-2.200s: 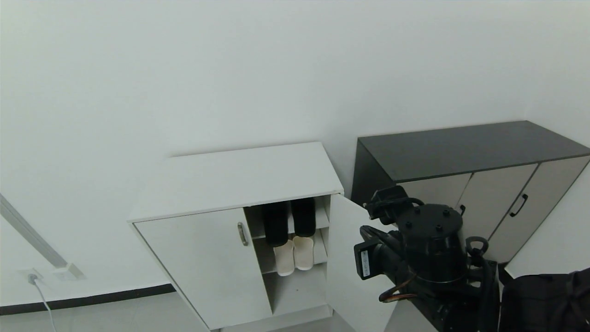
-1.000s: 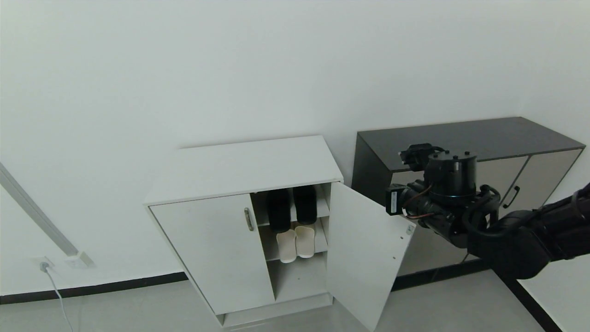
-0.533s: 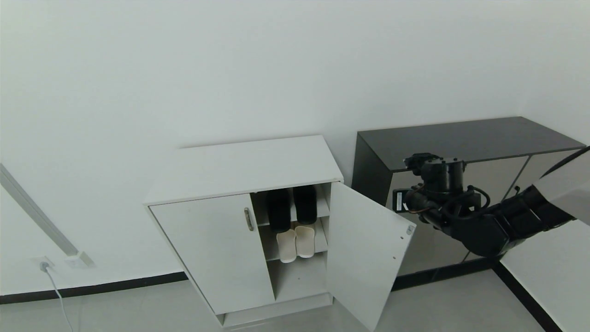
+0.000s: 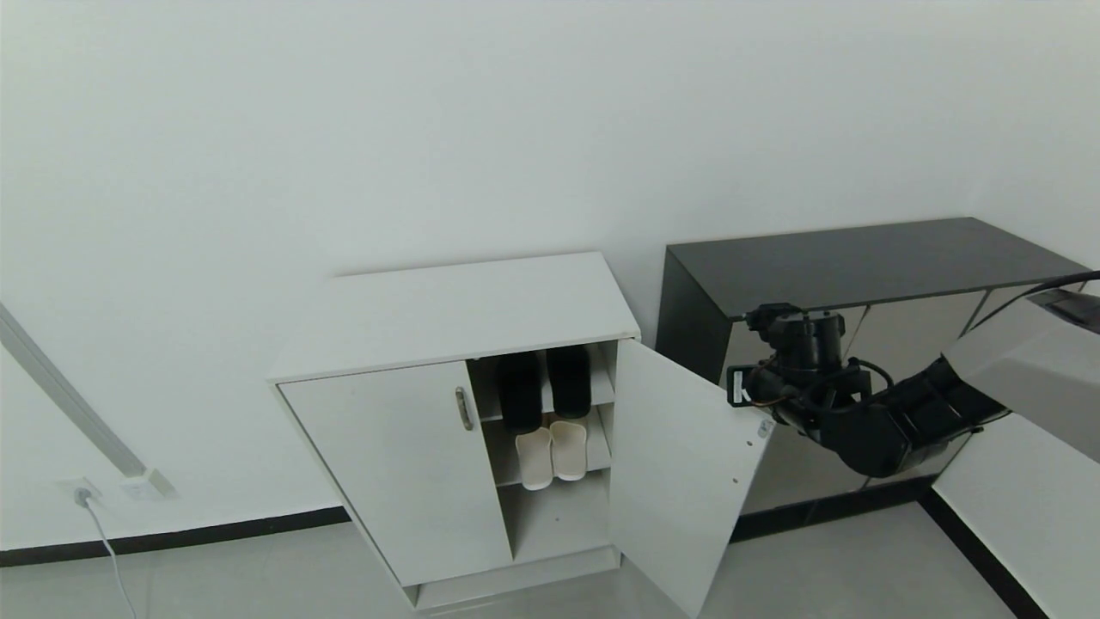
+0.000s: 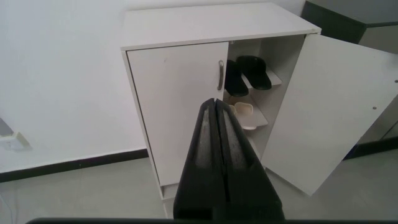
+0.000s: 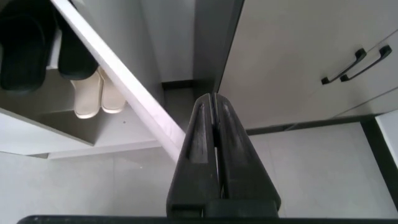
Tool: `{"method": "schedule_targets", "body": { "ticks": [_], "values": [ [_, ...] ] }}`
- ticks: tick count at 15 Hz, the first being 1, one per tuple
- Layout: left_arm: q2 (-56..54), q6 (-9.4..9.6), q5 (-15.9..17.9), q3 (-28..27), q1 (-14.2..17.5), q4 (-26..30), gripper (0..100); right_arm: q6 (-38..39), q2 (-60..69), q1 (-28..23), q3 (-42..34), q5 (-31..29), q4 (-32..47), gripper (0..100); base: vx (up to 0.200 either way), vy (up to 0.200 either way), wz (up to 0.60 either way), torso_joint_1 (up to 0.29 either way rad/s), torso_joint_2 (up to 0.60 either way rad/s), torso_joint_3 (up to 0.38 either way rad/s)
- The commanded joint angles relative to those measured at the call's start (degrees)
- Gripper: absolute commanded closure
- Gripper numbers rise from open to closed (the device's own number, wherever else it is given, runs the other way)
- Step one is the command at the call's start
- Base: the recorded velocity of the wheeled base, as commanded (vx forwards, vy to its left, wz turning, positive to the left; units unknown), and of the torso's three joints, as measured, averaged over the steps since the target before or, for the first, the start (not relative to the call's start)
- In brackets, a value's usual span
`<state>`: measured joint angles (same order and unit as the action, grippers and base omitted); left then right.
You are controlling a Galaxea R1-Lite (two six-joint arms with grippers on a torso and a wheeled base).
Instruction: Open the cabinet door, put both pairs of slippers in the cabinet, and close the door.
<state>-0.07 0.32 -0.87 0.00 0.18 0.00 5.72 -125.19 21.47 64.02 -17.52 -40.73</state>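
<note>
My right fingers [image 6: 202,143], pressed together, have come up to the open door [image 4: 679,473]. Both slipper pairs [image 4: 565,449] are inside, so next I push it shut. My left fingers [image 5: 205,149] are pressed together too.

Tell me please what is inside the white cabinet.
A black pair of slippers on the upper shelf, a white pair on the shelf below. The closed left door covers the other half.

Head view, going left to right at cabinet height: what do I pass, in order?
Wall socket → closed cabinet door → handle → black slippers above white slippers → open cabinet door → dark cabinet.
</note>
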Motion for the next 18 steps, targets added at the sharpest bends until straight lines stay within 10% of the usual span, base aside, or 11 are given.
{"method": "schedule_targets", "body": {
  "ticks": [1,18],
  "values": [
    [0.1,-0.05,0.0,0.0,0.0,0.0,100,0.0,-1.7,-0.5,0.8,0.1,0.0,100,0.0,0.0,0.0,0.0,0.0,0.0],
    [0.1,-0.14,0.0,0.0,0.0,0.0,100,-0.3,-3.8,0.3,-0.5,0.6,0.1,100,0.0,0.0,0.0,0.0,0.0,0.0]
  ]
}}
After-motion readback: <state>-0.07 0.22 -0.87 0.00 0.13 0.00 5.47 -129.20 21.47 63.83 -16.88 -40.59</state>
